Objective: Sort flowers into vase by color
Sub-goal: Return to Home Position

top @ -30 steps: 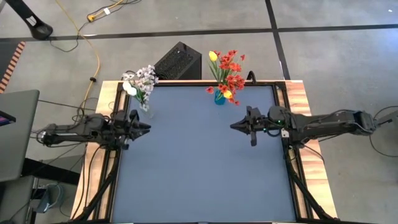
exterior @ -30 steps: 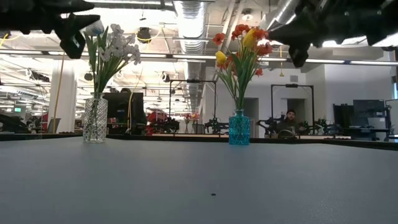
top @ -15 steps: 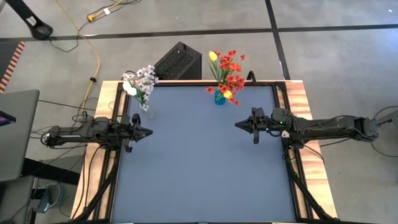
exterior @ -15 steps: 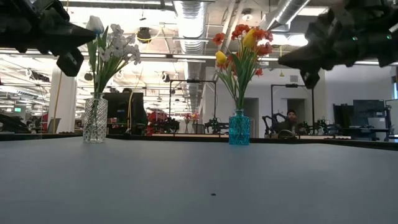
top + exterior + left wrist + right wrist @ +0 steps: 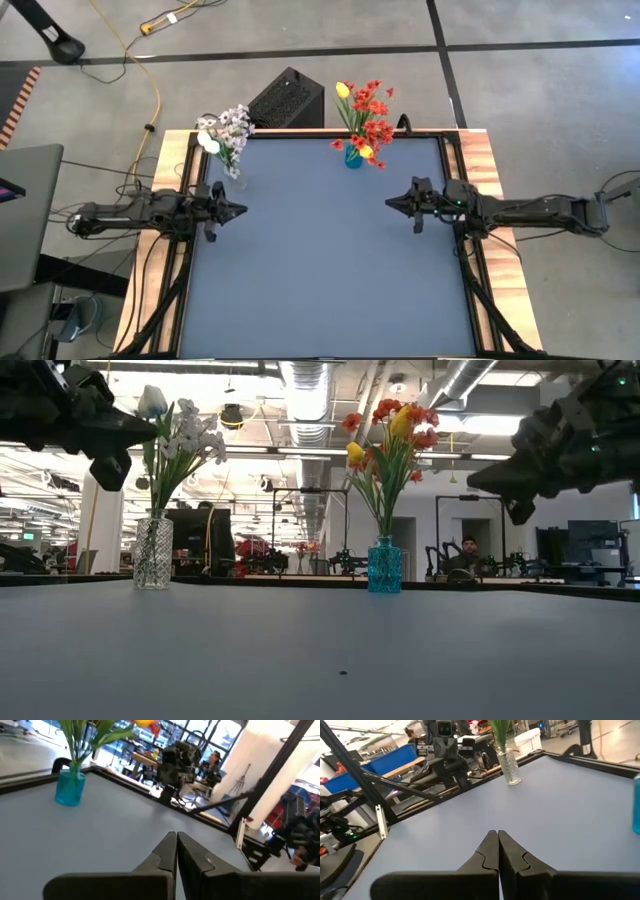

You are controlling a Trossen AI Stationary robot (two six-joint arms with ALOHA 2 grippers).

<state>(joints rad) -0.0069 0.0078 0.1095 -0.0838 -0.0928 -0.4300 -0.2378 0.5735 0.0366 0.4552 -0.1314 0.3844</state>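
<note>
A clear glass vase [image 5: 153, 553] at the table's far left holds white buds and whitish sprigs [image 5: 226, 128]. A blue vase [image 5: 384, 566] at the far middle holds red blossoms and yellow buds [image 5: 364, 115]. Both vases stand on their bases. My left gripper [image 5: 240, 210] hangs shut above the table's left edge, a little nearer than the clear vase. My right gripper [image 5: 391, 201] hangs shut above the table's right side, nearer than the blue vase [image 5: 69, 787]. Neither holds anything.
The blue table top [image 5: 320, 260] lies bare between the arms. A black box [image 5: 288, 98] stands on the floor beyond the far edge. A laptop [image 5: 25, 215] sits left of the table. Cables run on the floor. A seated person [image 5: 468, 555] shows in the room behind.
My right gripper has drawn back toward the table's right edge and come down a little. My left gripper has come down a little, staying above the left edge. The right stayed shut; the left has closed. The flowers and vases have not moved.
</note>
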